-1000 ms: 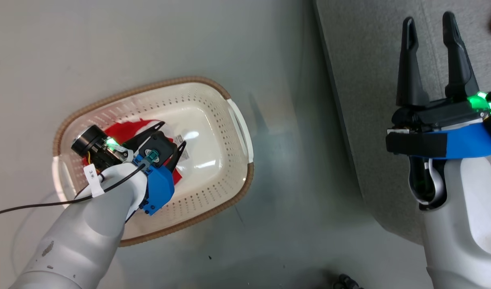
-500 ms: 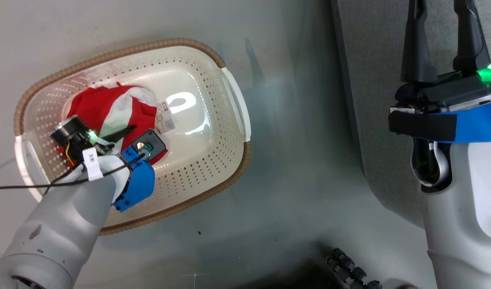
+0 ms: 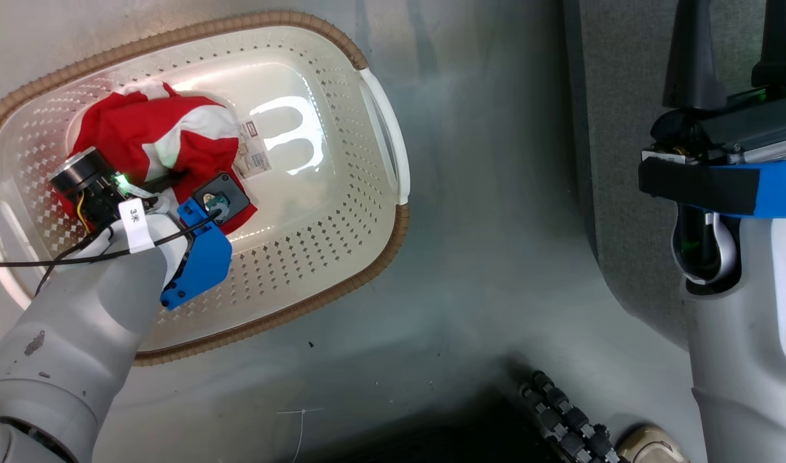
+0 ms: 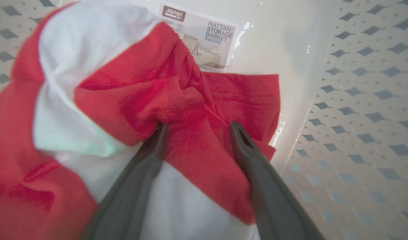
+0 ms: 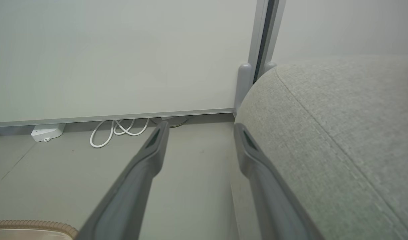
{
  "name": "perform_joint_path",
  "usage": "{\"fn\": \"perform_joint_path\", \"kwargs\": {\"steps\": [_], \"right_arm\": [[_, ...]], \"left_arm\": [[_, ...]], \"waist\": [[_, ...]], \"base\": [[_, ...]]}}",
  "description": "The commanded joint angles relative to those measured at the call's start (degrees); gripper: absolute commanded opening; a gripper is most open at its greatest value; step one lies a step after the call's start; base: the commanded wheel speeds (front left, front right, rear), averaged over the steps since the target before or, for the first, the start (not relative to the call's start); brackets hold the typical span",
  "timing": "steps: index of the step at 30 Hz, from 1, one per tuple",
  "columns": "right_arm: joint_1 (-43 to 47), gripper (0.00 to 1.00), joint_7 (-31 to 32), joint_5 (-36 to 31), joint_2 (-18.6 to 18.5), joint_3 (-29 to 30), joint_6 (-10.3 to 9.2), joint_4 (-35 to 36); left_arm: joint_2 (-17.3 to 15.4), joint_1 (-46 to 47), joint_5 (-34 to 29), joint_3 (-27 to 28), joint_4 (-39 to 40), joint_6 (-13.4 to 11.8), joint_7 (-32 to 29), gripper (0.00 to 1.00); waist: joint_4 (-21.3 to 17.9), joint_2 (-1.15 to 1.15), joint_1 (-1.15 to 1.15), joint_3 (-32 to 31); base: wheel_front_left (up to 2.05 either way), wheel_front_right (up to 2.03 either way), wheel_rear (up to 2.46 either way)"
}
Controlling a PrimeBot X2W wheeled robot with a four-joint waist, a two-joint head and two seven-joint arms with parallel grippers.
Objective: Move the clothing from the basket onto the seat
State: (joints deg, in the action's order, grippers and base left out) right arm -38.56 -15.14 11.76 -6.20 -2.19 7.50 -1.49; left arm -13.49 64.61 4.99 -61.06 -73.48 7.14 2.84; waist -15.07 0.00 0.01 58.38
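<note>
Grey seat [image 3: 617,161] lay just beside the empty, wide-open right claw [image 5: 200,130]. In the basket [image 3: 341,257], the left claw [image 4: 197,130] had sunk onto the clothing [image 3: 142,135] within a second. Its spread fingers straddled a fold without pinching it, so a grasp seemed next.

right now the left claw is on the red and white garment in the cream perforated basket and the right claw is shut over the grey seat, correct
The right claw is open, not shut: the right wrist view shows its fingers apart, over the grey woven seat. The left claw is on the red and white garment in the cream perforated basket.
</note>
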Motion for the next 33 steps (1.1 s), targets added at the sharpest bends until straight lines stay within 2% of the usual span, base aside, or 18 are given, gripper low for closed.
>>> {"fn": "perform_joint_path", "kwargs": {"steps": [1,8,9,10,11,12,25,33], "right_arm": [[-0.6,1.0,0.0,0.33,0.26,0.13,-0.02,0.39],[-0.01,1.0,0.0,-0.42,0.76,0.16,-0.02,2.05],[0.03,1.0,0.0,-0.48,0.79,0.18,-0.02,2.11],[0.05,1.0,0.0,-0.52,0.79,0.24,-0.02,2.12],[0.05,1.0,0.0,-0.53,0.8,0.34,-0.02,2.13],[0.06,1.0,0.0,-0.54,0.8,0.42,-0.02,2.14],[0.37,1.0,0.0,-0.77,0.52,1.19,-0.02,1.45],[1.17,1.0,0.0,-0.94,-0.1,1.86,-0.02,0.57]], "left_arm": [[-0.47,0.68,0.13,-0.14,-0.25,-0.38,-0.58,1.0],[-0.63,1.3,0.37,-0.93,-0.43,-0.62,-3.5,1.0],[-0.65,1.32,0.36,-1.09,-0.45,-0.61,-3.89,0.95],[-0.68,1.35,0.38,-1.25,-0.45,-0.63,-4.19,0.47],[-0.7,1.37,0.38,-1.38,-0.45,-0.66,-4.38,0.14],[-0.72,1.36,0.45,-1.46,-0.46,-0.68,-4.49,0.0],[0.48,0.52,1.52,-2.43,-0.46,-0.38,-4.7,0.0],[3.14,-0.45,3.36,-2.33,-0.44,-0.07,-2.26,0.0]], "waist": [[-0.17,0.0,-0.01,0.67],[-0.34,0.0,-0.01,1.76],[-0.35,0.0,-0.01,1.8],[-0.37,0.0,-0.01,1.82],[-0.39,0.0,-0.01,1.82],[-0.41,0.0,-0.01,1.81],[0.01,0.0,-0.01,0.52],[1.67,0.0,-0.01,-2.72]], "base": [[0.0,0.0,0.0],[0.0,0.0,0.0],[0.0,0.0,0.0],[0.0,0.0,0.0],[0.0,0.0,0.0],[0.0,0.0,0.0],[0.0,0.0,0.0],[0.0,0.0,0.0]]}}
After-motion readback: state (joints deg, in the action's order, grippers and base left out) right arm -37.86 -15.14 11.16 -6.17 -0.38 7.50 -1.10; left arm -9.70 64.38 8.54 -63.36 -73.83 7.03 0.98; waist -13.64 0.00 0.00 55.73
